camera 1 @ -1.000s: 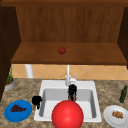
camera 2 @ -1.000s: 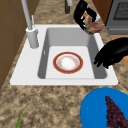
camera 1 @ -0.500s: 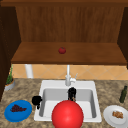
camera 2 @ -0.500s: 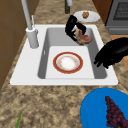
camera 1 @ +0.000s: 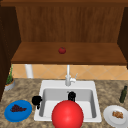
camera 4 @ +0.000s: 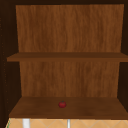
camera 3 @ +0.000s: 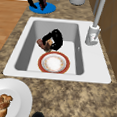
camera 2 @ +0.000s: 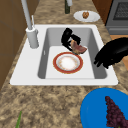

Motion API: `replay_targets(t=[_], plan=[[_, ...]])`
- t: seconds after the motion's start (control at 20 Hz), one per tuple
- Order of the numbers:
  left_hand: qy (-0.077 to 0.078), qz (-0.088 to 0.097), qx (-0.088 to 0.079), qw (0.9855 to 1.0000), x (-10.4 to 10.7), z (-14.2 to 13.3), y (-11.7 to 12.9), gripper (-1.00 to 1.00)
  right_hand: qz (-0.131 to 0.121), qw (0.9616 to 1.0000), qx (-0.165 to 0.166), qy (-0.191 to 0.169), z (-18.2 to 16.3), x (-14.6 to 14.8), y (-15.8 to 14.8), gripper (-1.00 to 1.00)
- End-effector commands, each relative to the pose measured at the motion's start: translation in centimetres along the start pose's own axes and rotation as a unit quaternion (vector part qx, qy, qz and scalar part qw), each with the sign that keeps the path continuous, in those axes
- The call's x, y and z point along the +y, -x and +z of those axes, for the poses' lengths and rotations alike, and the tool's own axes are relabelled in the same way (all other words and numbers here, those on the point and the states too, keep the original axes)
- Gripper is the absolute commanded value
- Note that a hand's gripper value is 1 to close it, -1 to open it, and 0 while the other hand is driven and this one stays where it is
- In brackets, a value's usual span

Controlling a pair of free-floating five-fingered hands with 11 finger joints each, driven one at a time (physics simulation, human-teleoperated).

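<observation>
Kitchen sink (camera 2: 105,77) set in speckled bench: right hand (camera 2: 67,38), fingers curled round brown food piece (camera 2: 78,48), has dropped into basin, now just above plate (camera 2: 67,62). Left hand (camera 1: 36,100) idles at sink's left rim, fingers curled, holding nothing.

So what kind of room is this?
It looks like a kitchen. There is a white sink with a tall grey tap set in a speckled stone counter, a red-rimmed plate in the basin, and wooden wall shelves above.
</observation>
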Motion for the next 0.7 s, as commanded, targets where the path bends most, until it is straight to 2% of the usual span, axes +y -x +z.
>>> replay_targets(t=[0.0,0.15,0.35,0.65], plan=[[0.000,0.000,0.000,1.0000,0.0,0.0,0.0,0.00,-0.054,0.9985,0.001,0.002,-3.0,0.1,0.1,1.00],[0.000,0.000,0.000,1.0000,0.0,0.0,0.0,0.00,-0.049,0.9987,-0.010,-0.006,-6.0,-0.4,0.2,1.00],[0.000,0.000,0.000,1.0000,0.0,0.0,0.0,0.00,-0.054,0.9985,-0.008,-0.003,-9.6,0.0,0.4,1.00],[0.000,0.000,0.000,1.0000,0.0,0.0,0.0,0.00,-0.048,0.9988,-0.011,-0.004,-15.5,-0.5,0.7,1.00]])
